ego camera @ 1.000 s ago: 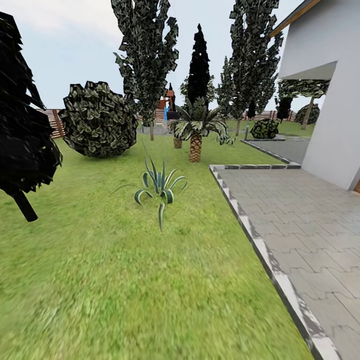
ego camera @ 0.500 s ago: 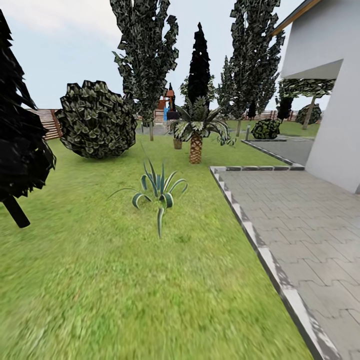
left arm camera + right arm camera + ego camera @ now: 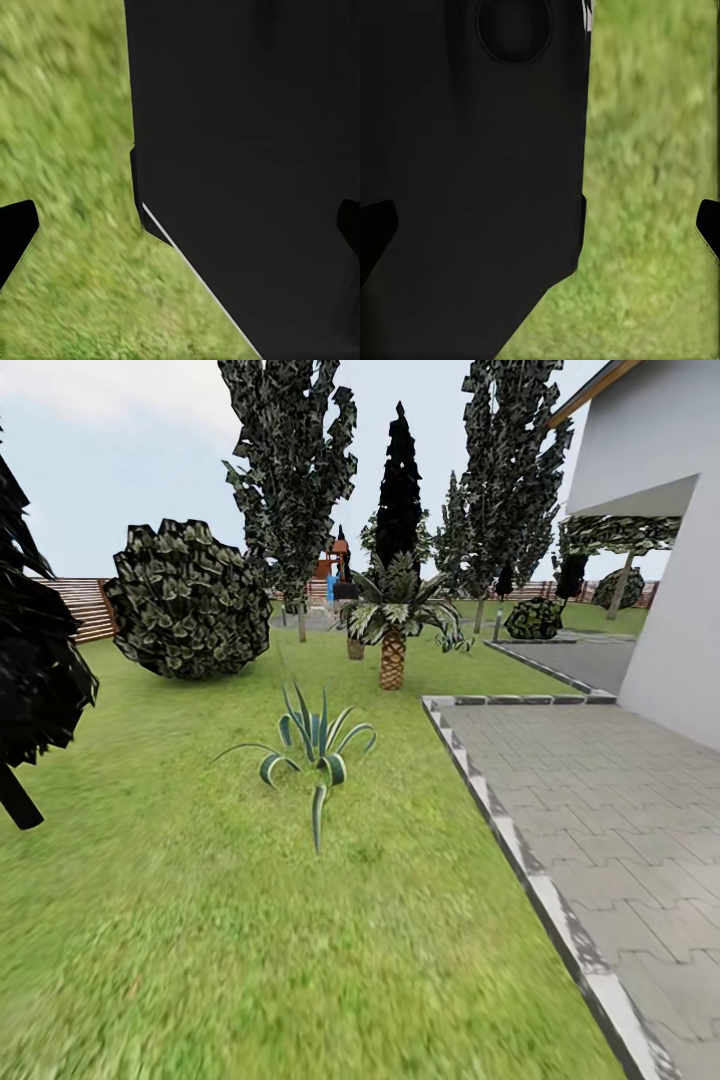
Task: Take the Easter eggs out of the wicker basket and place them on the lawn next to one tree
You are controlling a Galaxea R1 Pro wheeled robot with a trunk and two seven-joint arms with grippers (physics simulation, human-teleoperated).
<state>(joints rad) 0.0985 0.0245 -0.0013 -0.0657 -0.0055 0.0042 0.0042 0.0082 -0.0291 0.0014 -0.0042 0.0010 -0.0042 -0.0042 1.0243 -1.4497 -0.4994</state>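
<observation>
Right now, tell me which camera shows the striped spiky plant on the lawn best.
The head view: the spiky plant stands whole and sharp on the lawn, left of the paving. The wrist views show blurred grass beside dark robot bodywork, with nothing recognisable as that plant.

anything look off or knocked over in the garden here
Nothing stands out. The spiky striped plant stands upright on the lawn, the short palm and round shrub look intact, and the paving shows no debris. No basket or eggs are in view.
</observation>
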